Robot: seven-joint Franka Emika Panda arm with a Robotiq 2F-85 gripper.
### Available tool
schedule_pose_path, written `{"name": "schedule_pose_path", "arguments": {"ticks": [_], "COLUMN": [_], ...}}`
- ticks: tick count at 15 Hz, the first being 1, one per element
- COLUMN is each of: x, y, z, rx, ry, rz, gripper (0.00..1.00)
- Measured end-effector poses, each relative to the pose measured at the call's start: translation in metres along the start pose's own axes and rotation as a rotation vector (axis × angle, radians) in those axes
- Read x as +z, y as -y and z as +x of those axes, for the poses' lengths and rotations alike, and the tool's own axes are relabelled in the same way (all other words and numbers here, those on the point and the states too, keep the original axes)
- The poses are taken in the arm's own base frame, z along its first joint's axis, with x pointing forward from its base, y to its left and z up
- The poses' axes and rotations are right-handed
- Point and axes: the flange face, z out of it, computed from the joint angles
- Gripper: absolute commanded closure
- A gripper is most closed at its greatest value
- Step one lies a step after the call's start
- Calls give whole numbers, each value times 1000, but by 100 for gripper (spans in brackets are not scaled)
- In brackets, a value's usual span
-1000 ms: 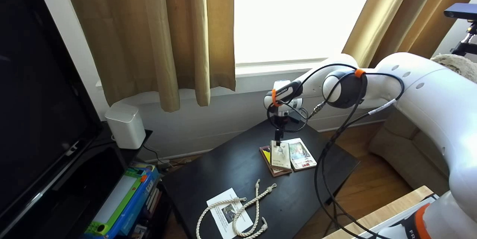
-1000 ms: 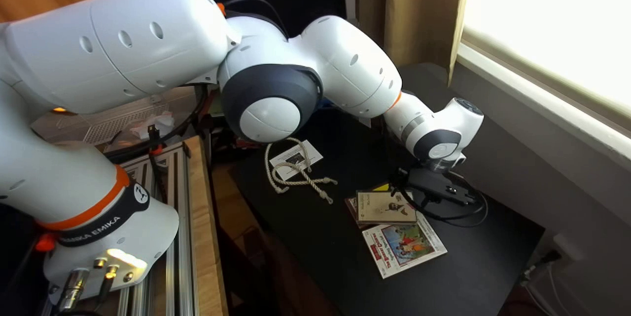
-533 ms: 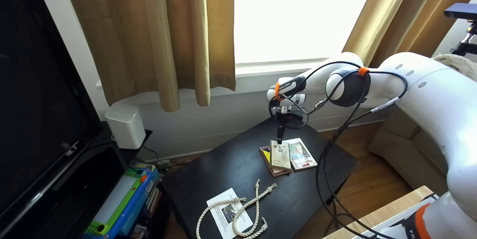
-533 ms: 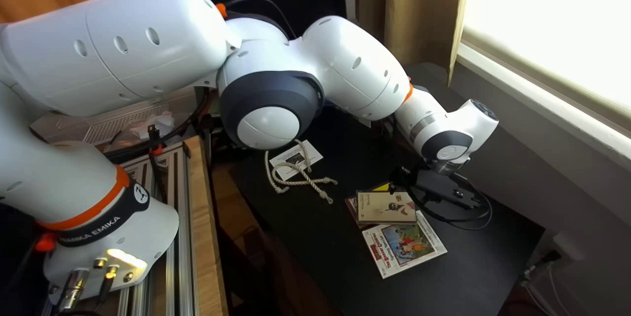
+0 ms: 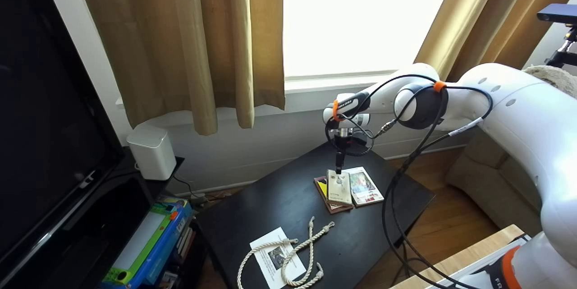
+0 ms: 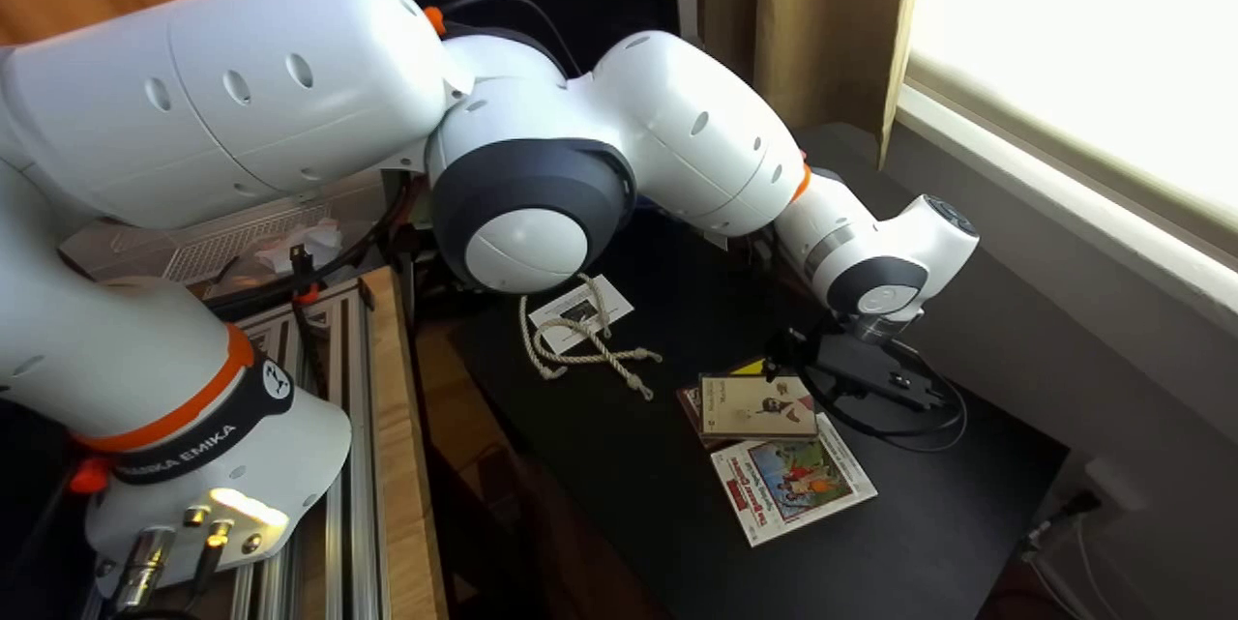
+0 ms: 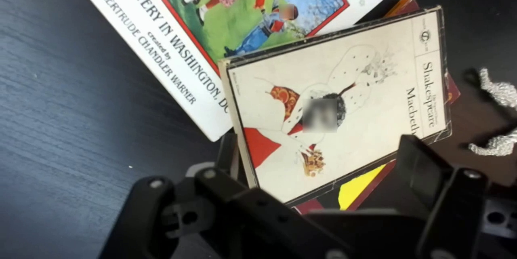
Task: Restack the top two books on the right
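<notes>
A pale cream paperback (image 7: 335, 105), thin and rectangular, with Macbeth printed on its cover, lay face up on top of a dark maroon book (image 7: 358, 188) with a yellow patch. The lower book was turned at an angle, so parts of it stuck out from under the cream paperback. Beside the cream paperback was a white paperback (image 6: 798, 485) with a colourful cover picture of children; in the wrist view the cream paperback's corner overlapped it, though whether they touched was unclear. The books rested on a black wood-grained table (image 5: 270, 203), and a pale twisted rope (image 5: 311, 240) lay well apart from the cream paperback.

The black two-fingered gripper (image 7: 319, 140) held nothing: its jaws stood wide apart close over the cream paperback, by the long edge where the yellow showed. One finger appeared just past the end away from the title, the other near the title end. Contact with the cover could not be made out.

The step in hand seemed to be lining up with the upper book of the pair, with no grip made. The restacking looked undone if "on the right" meant the white paperback's side. The next move probably called for turning the wrist until the jaws spanned the cream paperback's shorter width, then lowering and closing on it alone; fingers set too deep might drag the maroon book along.
</notes>
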Motion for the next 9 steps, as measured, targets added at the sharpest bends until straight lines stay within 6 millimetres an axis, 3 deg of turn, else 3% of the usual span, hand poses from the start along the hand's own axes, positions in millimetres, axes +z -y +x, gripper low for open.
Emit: {"name": "schedule_pose_path", "arguments": {"ticks": [9], "x": [0], "y": [-5], "z": [9], "rx": [-133], "ry": [-75], "rz": [-98], "gripper": [0]}}
